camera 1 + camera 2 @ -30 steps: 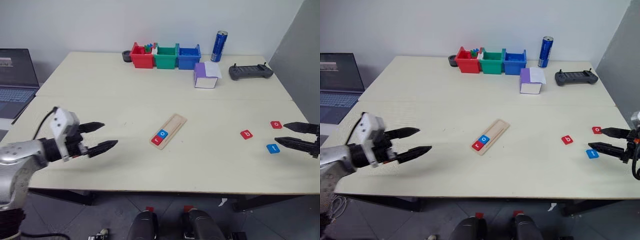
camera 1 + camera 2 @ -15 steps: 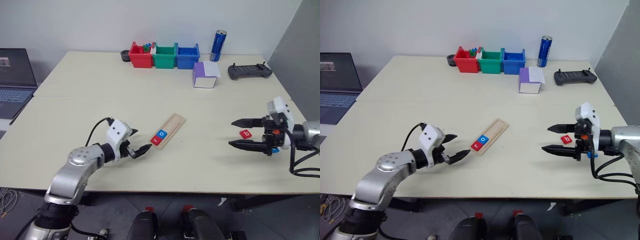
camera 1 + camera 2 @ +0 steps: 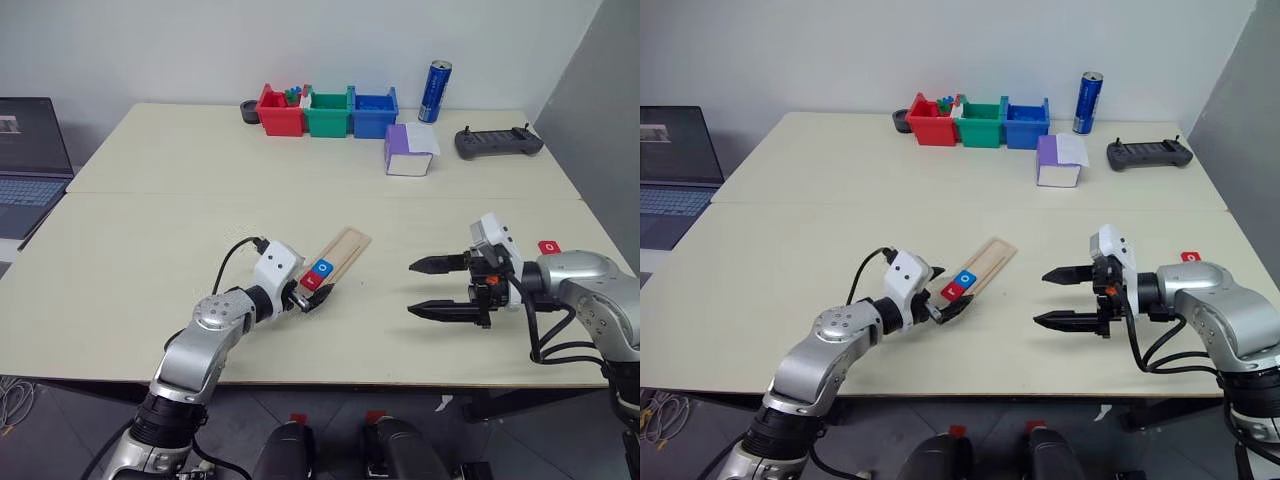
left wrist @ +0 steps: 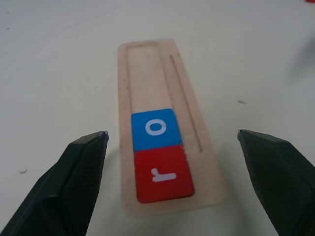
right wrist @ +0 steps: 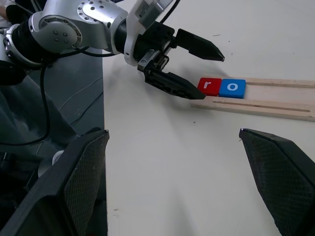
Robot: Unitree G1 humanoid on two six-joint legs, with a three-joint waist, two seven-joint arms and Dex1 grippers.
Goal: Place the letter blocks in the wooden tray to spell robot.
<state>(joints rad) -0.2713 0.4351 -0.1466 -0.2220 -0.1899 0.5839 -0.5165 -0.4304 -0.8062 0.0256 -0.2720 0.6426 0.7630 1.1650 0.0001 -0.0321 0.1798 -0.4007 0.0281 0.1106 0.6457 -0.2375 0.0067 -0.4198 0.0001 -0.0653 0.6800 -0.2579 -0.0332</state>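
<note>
Tiles — two in wooden tray (image 4: 158, 123), three outside

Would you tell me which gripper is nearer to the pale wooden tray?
Left. The left gripper sits open at the pale wooden tray's near end, beside the red r tile; the right gripper hovers open, well apart.

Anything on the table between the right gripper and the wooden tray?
No. Between the right gripper and the wooden tray the tabletop is bare in the right eye view.
</note>
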